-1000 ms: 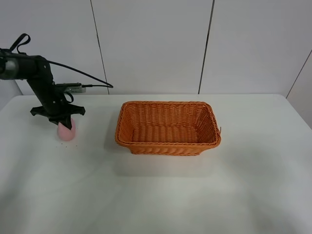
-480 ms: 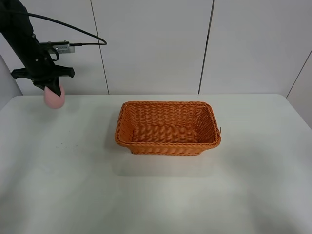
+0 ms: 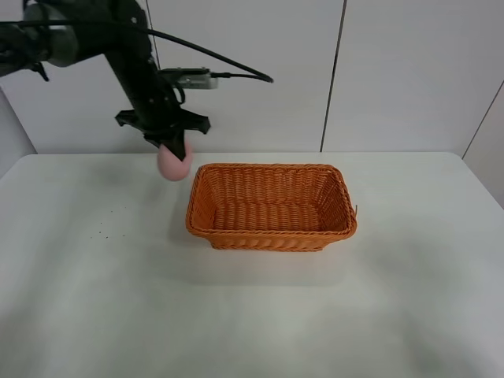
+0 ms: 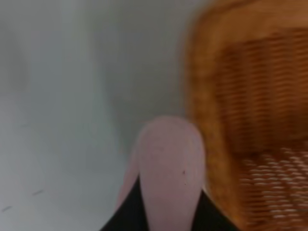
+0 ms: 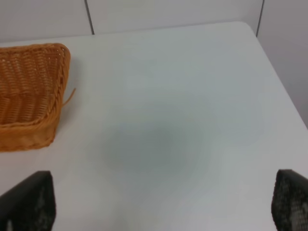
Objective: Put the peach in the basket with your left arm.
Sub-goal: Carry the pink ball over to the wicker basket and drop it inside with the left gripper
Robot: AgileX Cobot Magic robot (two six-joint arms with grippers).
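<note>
Carry step, peach isn't in yet
Left claw (image 3: 175, 151) is clenching the peach (image 3: 174, 164) in mid-air above the bench (image 3: 79, 276), just outside the basket (image 3: 272, 234); I'm guessing it's needing to clear the rim, then let go.

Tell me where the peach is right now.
In the exterior high view, the peach hangs in the left gripper above the table, left of centre, just outside the basket's left rim.

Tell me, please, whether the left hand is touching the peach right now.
Touching. The left wrist view shows the black fingers of the left hand pressed against both sides of the peach, which sits gripped between them.
</note>
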